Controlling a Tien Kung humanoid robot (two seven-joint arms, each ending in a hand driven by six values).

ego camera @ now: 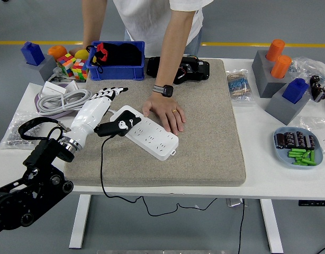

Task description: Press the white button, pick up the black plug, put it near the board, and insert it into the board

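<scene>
- The left hand (pixel 101 111) sits left of centre in the frame, above the left part of the mat. Its white fingers (pixel 110 93) are spread out and point toward the upper right; the thumb lies across the top of the plug. The hand is open and does not clamp the plug.
- The left arm (pixel 30 182) is black and comes in from the lower left corner of the frame.
- The plug (pixel 117 126) is black and sits on the far-left end of the power strip. Its black cord (pixel 101 177) drops toward the lower edge of the table and hangs below it.
- The power strip (pixel 146 132) is white and lies diagonally on the mat (pixel 205 137), running from centre-left toward the lower centre.
- A person stands at the top of the frame. One hand (pixel 165 112) lies flat on the mat, touching the far-right side of the power strip. A watch (pixel 166 90) is on that wrist.
- A blue bin (pixel 117 71) stands at the upper left, on the back-left corner of the mat.
- A coiled white cable (pixel 62 99) lies at the left edge, beside the robot's hand.
</scene>
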